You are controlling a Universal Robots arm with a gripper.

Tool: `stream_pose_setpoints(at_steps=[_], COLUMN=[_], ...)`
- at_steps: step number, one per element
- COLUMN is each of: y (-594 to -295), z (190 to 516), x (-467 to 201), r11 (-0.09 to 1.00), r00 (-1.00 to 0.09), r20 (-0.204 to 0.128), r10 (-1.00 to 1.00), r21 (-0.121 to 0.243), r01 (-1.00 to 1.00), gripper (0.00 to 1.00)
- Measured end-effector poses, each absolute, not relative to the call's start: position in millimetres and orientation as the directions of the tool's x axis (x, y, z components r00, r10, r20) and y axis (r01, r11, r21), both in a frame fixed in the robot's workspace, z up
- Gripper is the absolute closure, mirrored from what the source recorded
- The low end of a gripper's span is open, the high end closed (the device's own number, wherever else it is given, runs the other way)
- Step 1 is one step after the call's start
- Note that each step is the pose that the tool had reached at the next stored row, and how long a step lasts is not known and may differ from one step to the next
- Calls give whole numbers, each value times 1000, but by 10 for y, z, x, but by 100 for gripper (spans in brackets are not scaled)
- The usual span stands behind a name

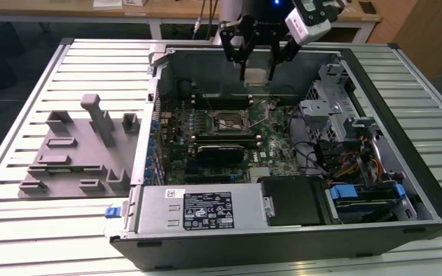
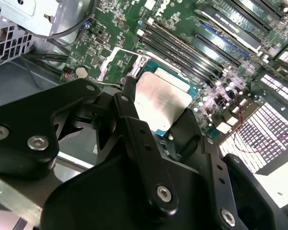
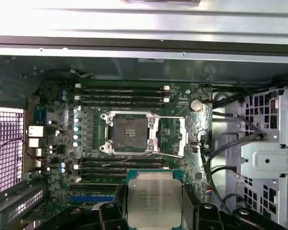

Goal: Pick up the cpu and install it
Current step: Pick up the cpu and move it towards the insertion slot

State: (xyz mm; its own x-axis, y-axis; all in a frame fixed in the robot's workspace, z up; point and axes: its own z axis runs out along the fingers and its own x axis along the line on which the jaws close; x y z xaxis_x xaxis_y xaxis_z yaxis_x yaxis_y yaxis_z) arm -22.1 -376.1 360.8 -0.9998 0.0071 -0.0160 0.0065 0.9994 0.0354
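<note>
The open steel case (image 1: 205, 69) lies mid-frame in the exterior view, with the green motherboard (image 1: 278, 144) on its floor. The black gripper (image 1: 257, 76), upper centre, is clamped on two opposite edges of the cpu (image 3: 154, 199), holding it flat above the motherboard, apart from the socket (image 3: 128, 135). Recommended: keep the cpu level and square to the open, silver-framed socket. Its matte silver lid looks slick.

Open computer case (image 1: 282, 250) on slatted table (image 1: 21, 86). Inside, green motherboard (image 3: 93, 143) with 1 open socket (image 3: 128, 134). Grey plastic tray (image 1: 64, 152) just beside the case, exterior view's left.
</note>
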Motion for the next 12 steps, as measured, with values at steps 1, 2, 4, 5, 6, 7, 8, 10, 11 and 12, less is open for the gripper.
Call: stream_pose_setpoints(at_steps=[1,2,4,5,6,7,8,10,11,12], y=[-3758,-3753,-3742,-3737,-3733,-3729,-3726,-3720,-3717,-3714], z=[3591,3573,3534,3516,3499,3480,3463,3427,3408,3390], x=[-221,-221,-221,-221,-221,-221,-221,-221,-221,-221], r11=[999,999,999,999,999,999,999,999,999,999], r00=[-1000,-1000,-1000,-1000,-1000,-1000,-1000,-1000,-1000,-1000], r20=[-16,-16,-16,-16,-16,-16,-16,-16,-16,-16], r10=[7,7,7,7,7,7,7,7,7,7], r21=[35,35,35,35,35,34,34,34,34,33], r01=[7,7,7,6,6,6,6,6,6,6], gripper=[46,46,46,46,46,46,46,46,46,46])
